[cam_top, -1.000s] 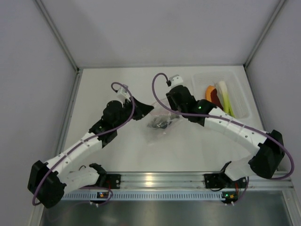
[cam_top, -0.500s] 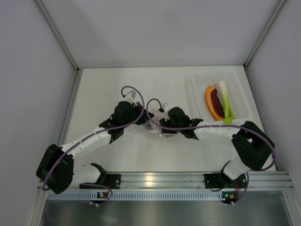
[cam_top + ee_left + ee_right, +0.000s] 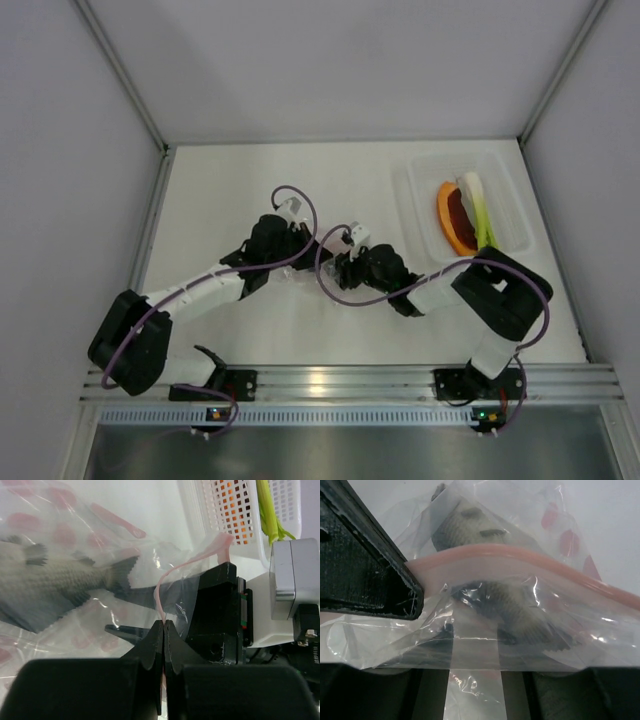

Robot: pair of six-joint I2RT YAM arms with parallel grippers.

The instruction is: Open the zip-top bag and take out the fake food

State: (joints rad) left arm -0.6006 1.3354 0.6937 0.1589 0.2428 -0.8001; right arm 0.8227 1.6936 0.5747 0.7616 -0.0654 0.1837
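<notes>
The zip-top bag (image 3: 318, 272) lies between my two grippers at the table's middle. The silver-grey fish (image 3: 50, 580) is inside it and also shows in the right wrist view (image 3: 510, 605). My left gripper (image 3: 164, 625) is shut on the bag's pink zip strip (image 3: 185, 562). My right gripper (image 3: 475, 672) stands open, with the bag's clear film draped across its fingers, below the zip strip (image 3: 520, 555). In the top view the left gripper (image 3: 298, 250) and right gripper (image 3: 347, 265) face each other. The orange and dark red slice (image 3: 447, 215) and the leek stalk (image 3: 478, 205) lie in the tray.
A rigid clear tray (image 3: 512, 190) stands at the back right; its white wall (image 3: 200, 510) shows beyond the bag in the left wrist view. Grey side walls close the table left and right. The arm bases sit on a metal rail (image 3: 340, 382) at the near edge.
Both grippers have come toward the table's middle and closer together. The right arm has folded back, pulling its gripper left and nearer. The bag has shifted with them.
</notes>
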